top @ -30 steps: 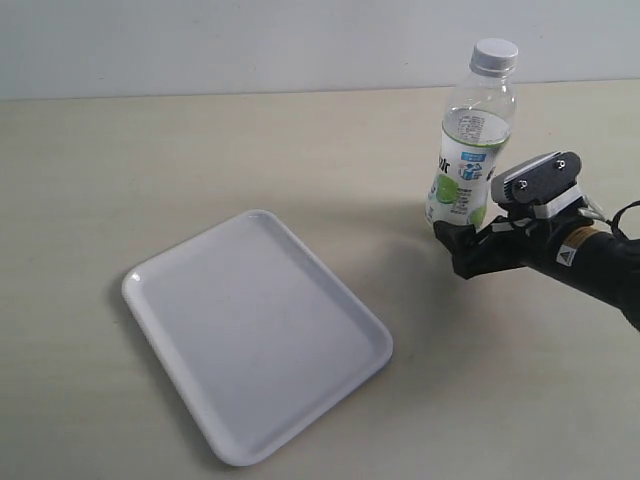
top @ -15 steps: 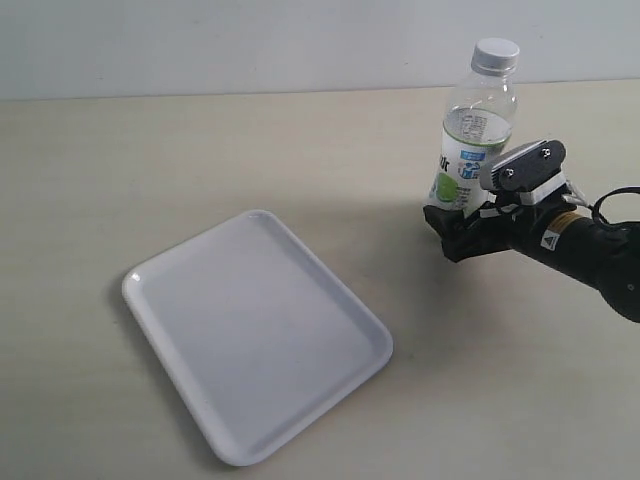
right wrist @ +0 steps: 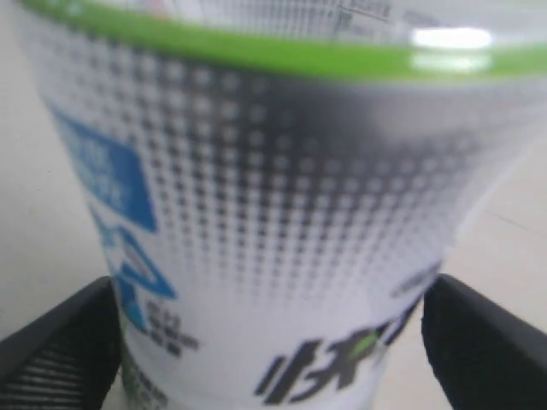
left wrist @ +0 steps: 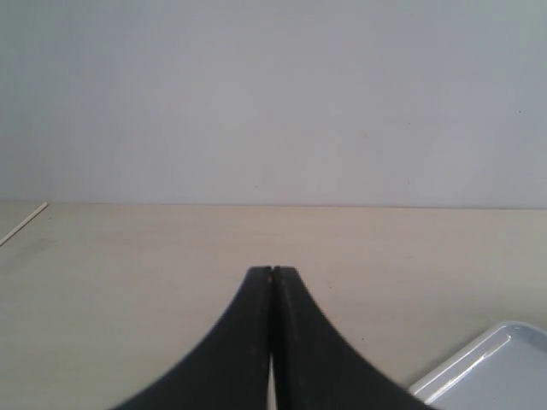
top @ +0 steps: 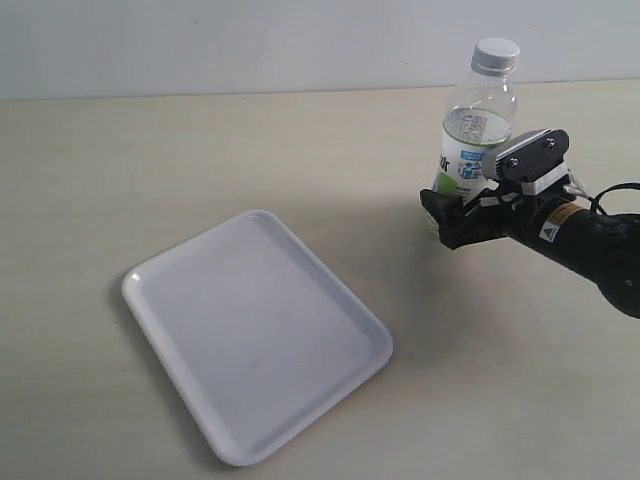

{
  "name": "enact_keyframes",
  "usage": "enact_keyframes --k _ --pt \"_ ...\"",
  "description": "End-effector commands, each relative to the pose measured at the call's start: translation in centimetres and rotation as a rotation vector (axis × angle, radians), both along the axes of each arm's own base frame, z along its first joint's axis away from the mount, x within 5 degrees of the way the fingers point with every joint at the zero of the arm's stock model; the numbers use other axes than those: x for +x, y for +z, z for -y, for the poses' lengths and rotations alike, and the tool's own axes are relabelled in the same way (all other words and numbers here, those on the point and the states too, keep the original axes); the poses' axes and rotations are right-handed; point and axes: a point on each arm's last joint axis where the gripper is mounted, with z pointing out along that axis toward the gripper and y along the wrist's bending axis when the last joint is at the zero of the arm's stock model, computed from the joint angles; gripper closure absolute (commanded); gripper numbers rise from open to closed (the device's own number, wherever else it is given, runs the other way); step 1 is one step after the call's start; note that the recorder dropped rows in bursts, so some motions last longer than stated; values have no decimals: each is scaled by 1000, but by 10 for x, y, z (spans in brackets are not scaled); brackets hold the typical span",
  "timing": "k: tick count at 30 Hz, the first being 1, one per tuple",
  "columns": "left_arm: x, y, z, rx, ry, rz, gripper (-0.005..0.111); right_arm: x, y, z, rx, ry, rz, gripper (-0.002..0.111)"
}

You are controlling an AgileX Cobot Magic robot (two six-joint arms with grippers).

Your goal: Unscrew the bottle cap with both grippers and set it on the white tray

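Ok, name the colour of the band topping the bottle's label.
Bright green; the band shows best in the right wrist view.

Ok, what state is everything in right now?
bottle cap: on the bottle, not yet removed.
bottle: upright on the table, capped.
white tray: flat on the table, nothing on it.
right gripper: open, fingers either side of the bottle's lower part.
left gripper: shut, holding nothing.
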Motion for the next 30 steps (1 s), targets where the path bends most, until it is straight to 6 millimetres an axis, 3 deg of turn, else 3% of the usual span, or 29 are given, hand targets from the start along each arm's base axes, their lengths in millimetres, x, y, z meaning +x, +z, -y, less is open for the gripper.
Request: enact_keyframes --k 1,9,12,21,30 --pt "0 0 0 5 -5 7 107 5 2 -1 13 14 26 20" --pt "0 0 0 5 -5 7 107 5 3 -2 15 17 32 21" --pt "0 0 0 5 -5 7 107 5 3 -2 34 11 25 29" --pt "0 0 0 5 -5 7 107 5 2 -2 125 -22 -13 109" --pt "0 0 0 5 -5 7 107 5 18 -5 89 30 2 108"
